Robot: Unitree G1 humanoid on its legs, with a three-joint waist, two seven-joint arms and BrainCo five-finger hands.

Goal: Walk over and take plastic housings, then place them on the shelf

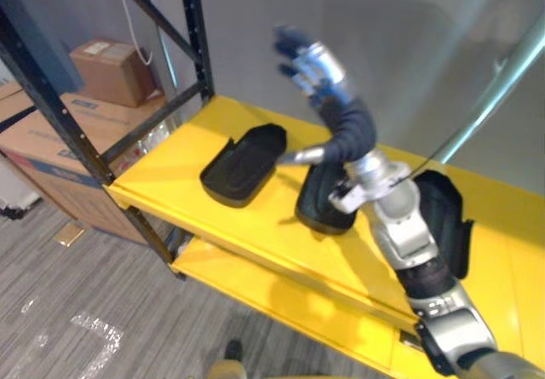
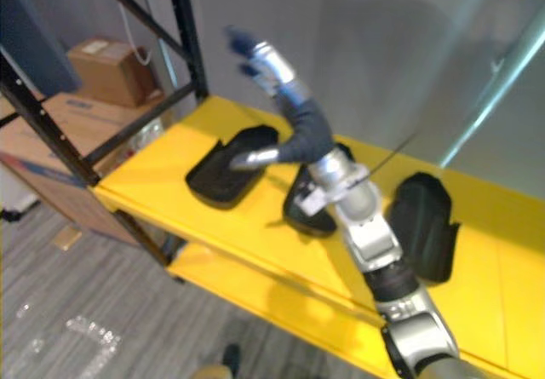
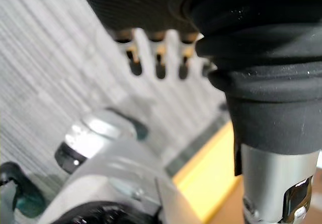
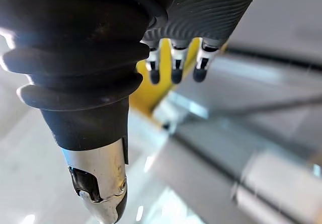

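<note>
Three black plastic housings lie on the yellow shelf: one at the left, one in the middle and one at the right. My right hand is raised above the shelf, over the gap between the left and middle housings. It is open, with fingers spread, and holds nothing. The right wrist view shows its straight fingers and its thumb apart. My left hand hangs over the grey floor, open and holding nothing.
Black shelf uprights and a diagonal brace frame the shelf's left end. Cardboard boxes stand on the floor to the left. A lower yellow shelf lies beneath. A pale slanted post rises at the right.
</note>
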